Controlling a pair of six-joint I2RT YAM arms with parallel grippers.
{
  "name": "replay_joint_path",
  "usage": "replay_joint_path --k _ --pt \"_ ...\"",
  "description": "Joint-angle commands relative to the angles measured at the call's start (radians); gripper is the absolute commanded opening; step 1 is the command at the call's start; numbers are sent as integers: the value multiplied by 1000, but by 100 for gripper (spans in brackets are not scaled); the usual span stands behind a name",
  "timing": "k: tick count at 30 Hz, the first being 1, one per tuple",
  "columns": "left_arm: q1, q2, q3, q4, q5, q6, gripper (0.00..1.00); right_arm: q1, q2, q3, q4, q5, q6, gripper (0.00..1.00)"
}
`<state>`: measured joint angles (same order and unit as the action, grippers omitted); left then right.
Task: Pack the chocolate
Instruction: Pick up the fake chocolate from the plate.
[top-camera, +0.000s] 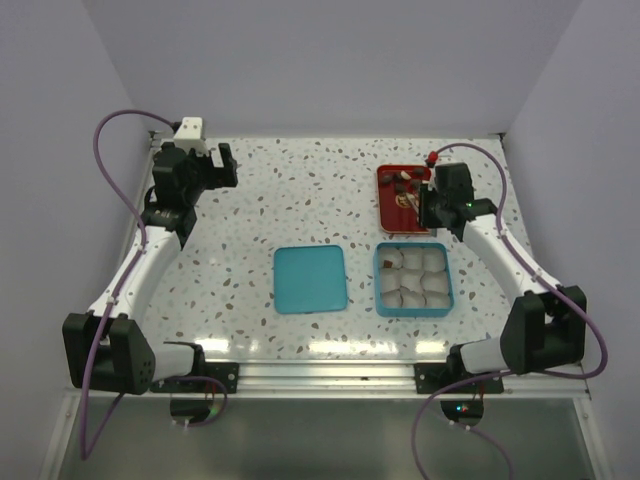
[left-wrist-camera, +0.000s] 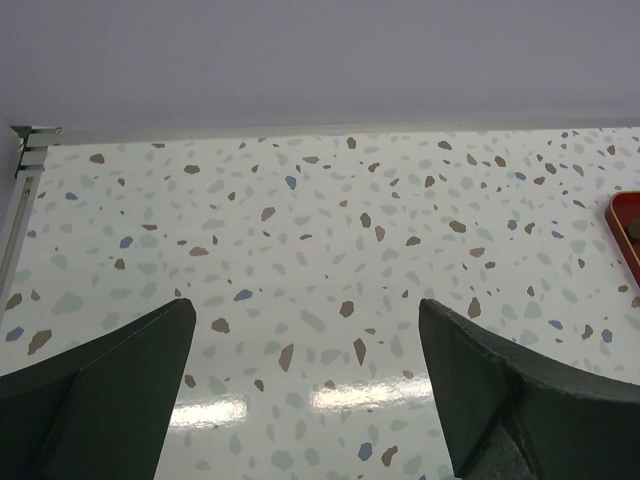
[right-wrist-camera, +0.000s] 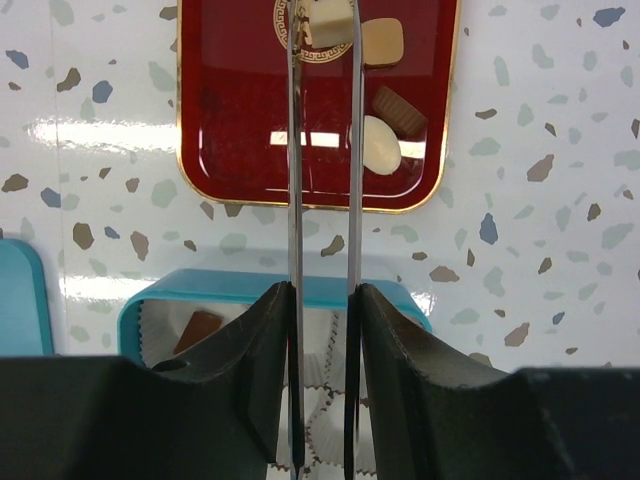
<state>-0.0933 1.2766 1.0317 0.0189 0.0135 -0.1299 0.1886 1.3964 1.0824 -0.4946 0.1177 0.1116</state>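
Note:
In the right wrist view my right gripper (right-wrist-camera: 322, 290) is shut on a pair of thin metal tongs (right-wrist-camera: 322, 170). The tong tips sit on either side of a cream-white chocolate (right-wrist-camera: 326, 22) over the gold emblem of the red tray (right-wrist-camera: 230, 120). More chocolates lie in the tray, among them a tan square (right-wrist-camera: 382, 40), a brown piece (right-wrist-camera: 398, 110) and a cream oval (right-wrist-camera: 380, 146). The teal box (right-wrist-camera: 250, 288) below holds white paper cups, and one brown chocolate (right-wrist-camera: 200, 328) sits in a cup. My left gripper (left-wrist-camera: 305, 320) hangs open over bare table at the far left (top-camera: 215, 165).
The teal lid (top-camera: 310, 278) lies flat at the table's middle, left of the teal box (top-camera: 412, 278). The red tray (top-camera: 392, 205) stands just behind the box, partly under my right gripper (top-camera: 435, 200). Walls close in the back and both sides.

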Motion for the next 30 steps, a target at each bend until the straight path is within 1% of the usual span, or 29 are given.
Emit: replay_joint_path --k 1,4,14,19,22,25,30 --pt "-5 -3 18 7 -6 4 100 -6 9 -6 59 -32 -6 36" --pt "-5 -6 18 7 -4 6 100 -5 18 -4 56 -38 -4 34" --pt "-6 -8 18 7 -1 4 100 -5 36 4 37 -24 -6 34" --pt "-6 -13 18 7 -7 4 100 -5 49 8 36 -17 -9 27" --pt "-6 -13 18 7 -9 6 100 -5 29 20 16 -4 -9 26" --pt "-6 -13 18 6 -4 6 100 -3 -14 33 -13 -6 -9 23" --pt "-6 -14 18 6 -1 4 100 -3 -108 36 -68 -19 -9 22"
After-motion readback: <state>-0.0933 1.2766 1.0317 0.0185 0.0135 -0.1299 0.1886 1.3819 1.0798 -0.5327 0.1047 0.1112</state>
